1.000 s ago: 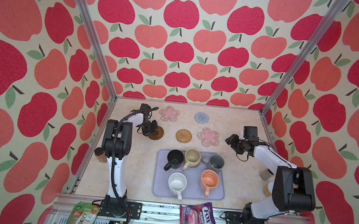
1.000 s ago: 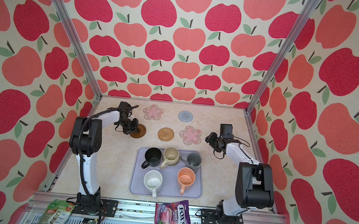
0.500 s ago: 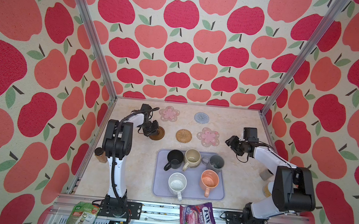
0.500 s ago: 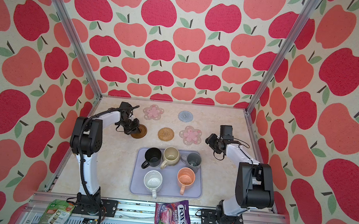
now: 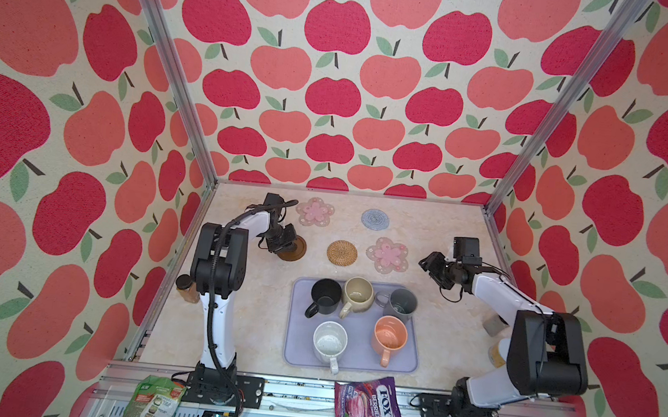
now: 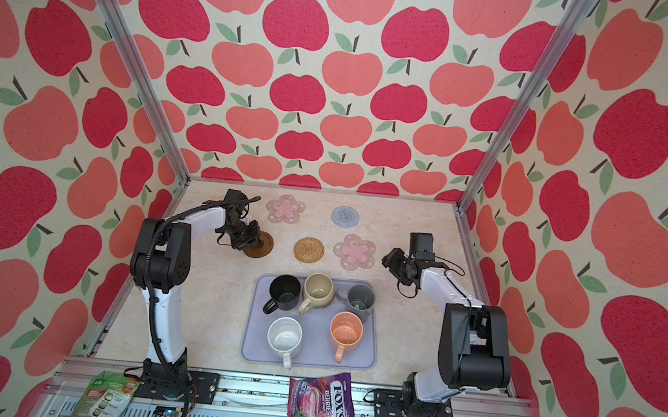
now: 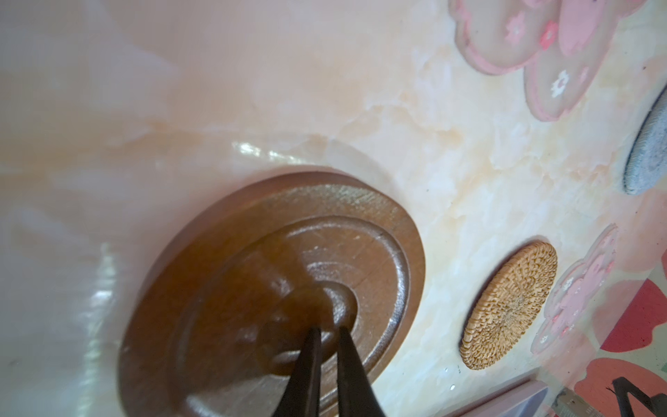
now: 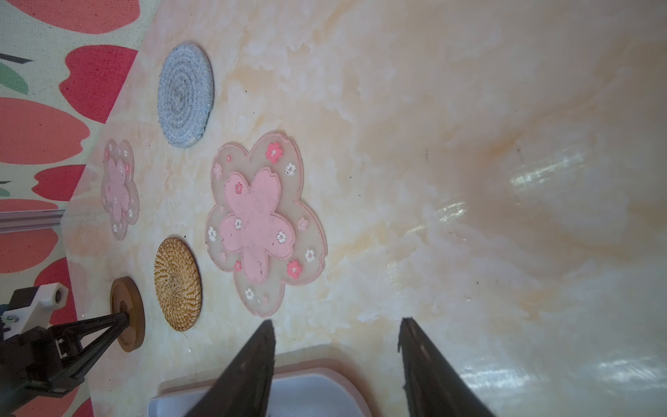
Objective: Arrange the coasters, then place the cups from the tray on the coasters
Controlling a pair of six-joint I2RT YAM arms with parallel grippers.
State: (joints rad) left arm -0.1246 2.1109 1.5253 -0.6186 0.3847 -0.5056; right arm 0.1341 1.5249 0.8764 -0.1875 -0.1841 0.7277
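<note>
Five coasters (image 5: 342, 253) flat beyond lavender tray (image 5: 358, 347), five mugs (image 5: 358, 295) upright on it

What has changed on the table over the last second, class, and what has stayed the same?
Nothing has visibly moved. The left tool still presses its nearly closed tips on the middle of the brown coaster, which lies where it was. The right tool still hovers open near the closer pink flower coaster, holding nothing. The mugs all remain on the tray.
</note>
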